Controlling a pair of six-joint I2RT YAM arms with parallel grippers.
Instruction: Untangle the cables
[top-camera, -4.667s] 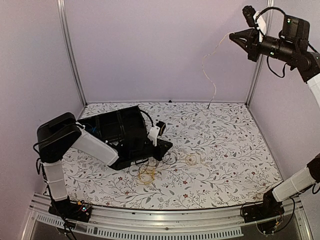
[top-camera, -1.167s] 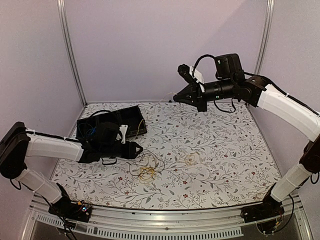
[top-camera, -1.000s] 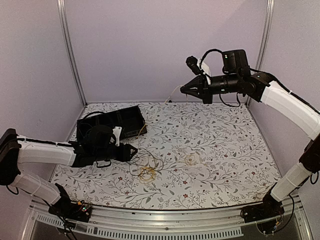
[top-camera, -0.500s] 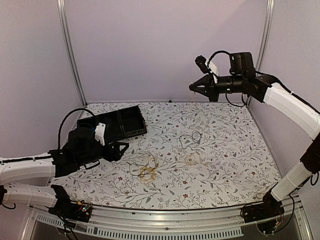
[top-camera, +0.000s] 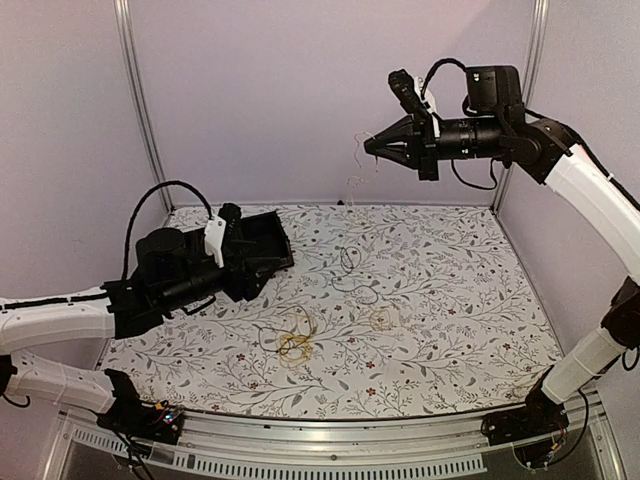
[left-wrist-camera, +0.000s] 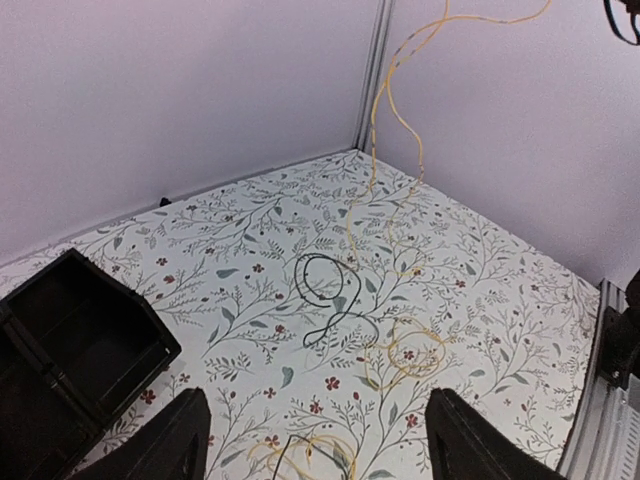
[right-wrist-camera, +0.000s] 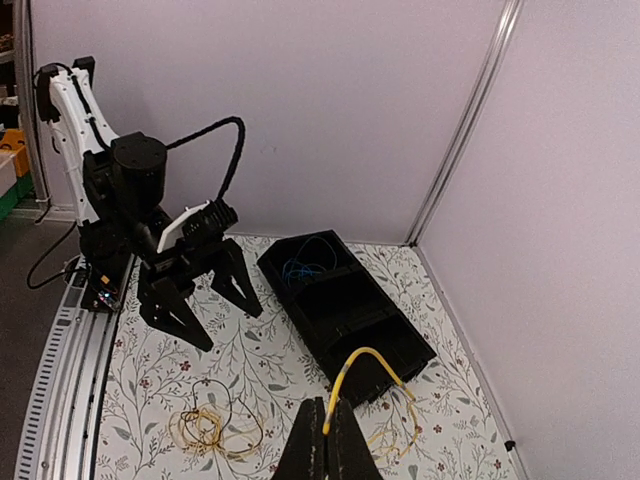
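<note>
High over the table's back, my right gripper (top-camera: 372, 146) (right-wrist-camera: 328, 428) is shut on a thin yellow cable (right-wrist-camera: 366, 362) (left-wrist-camera: 386, 110) that hangs free above the table. A loose black cable (top-camera: 350, 272) (left-wrist-camera: 326, 291) lies mid-table, apart from a small yellow coil (top-camera: 383, 318) (left-wrist-camera: 414, 351). A tangle of yellow and dark wire (top-camera: 295, 343) (right-wrist-camera: 205, 430) lies nearer the front. My left gripper (top-camera: 252, 280) (left-wrist-camera: 320, 455) hovers open and empty above the table's left, in front of the tray. A blue cable (right-wrist-camera: 305, 265) lies in the tray's end compartment.
A black compartment tray (top-camera: 268, 238) (left-wrist-camera: 75, 340) (right-wrist-camera: 350, 305) sits at the back left, close behind the left gripper. Purple walls and metal corner posts (top-camera: 140, 110) enclose the table on three sides. The floral tablecloth (top-camera: 460, 330) is bare on the right.
My left gripper drew back from the tangle, rose and opened wider. My right gripper came down, trailing the yellow cable. The black cable now lies on the mid-table and has shifted left.
</note>
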